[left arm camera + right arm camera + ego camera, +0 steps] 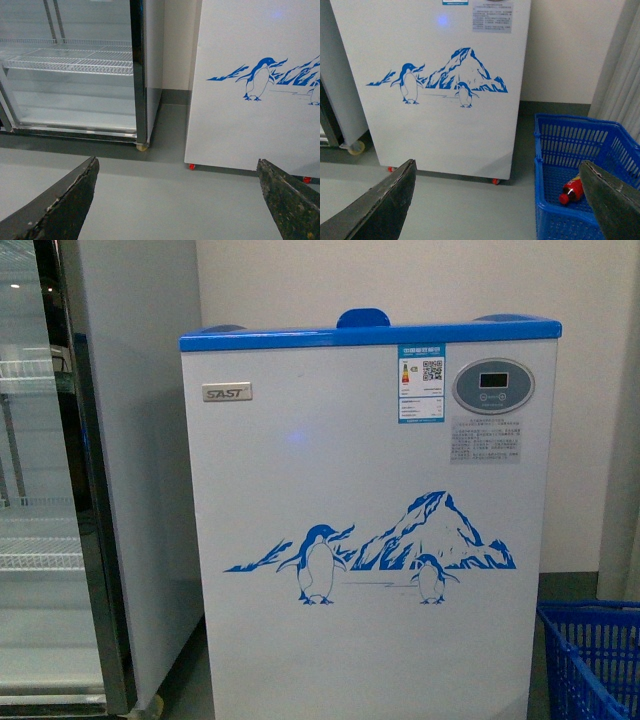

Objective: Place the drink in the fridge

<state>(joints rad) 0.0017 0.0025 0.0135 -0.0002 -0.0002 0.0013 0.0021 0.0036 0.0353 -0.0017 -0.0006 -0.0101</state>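
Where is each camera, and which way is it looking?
Front: on the robot's body, facing the fridge; no arm shows.
Left wrist: on the left arm, looking at floor, cabinet and fridge; its open jaws show.
Right wrist: on the right arm, looking at fridge and basket; open jaws show.
All three share the fridge's penguins.

The fridge point(370, 540) carries a silver badge point(227, 392) reading "SAST" near its front's upper left corner; the blue-bordered label point(421, 383) with a QR code and the grey sticker point(485, 439) toward the upper right corner are too small to read.
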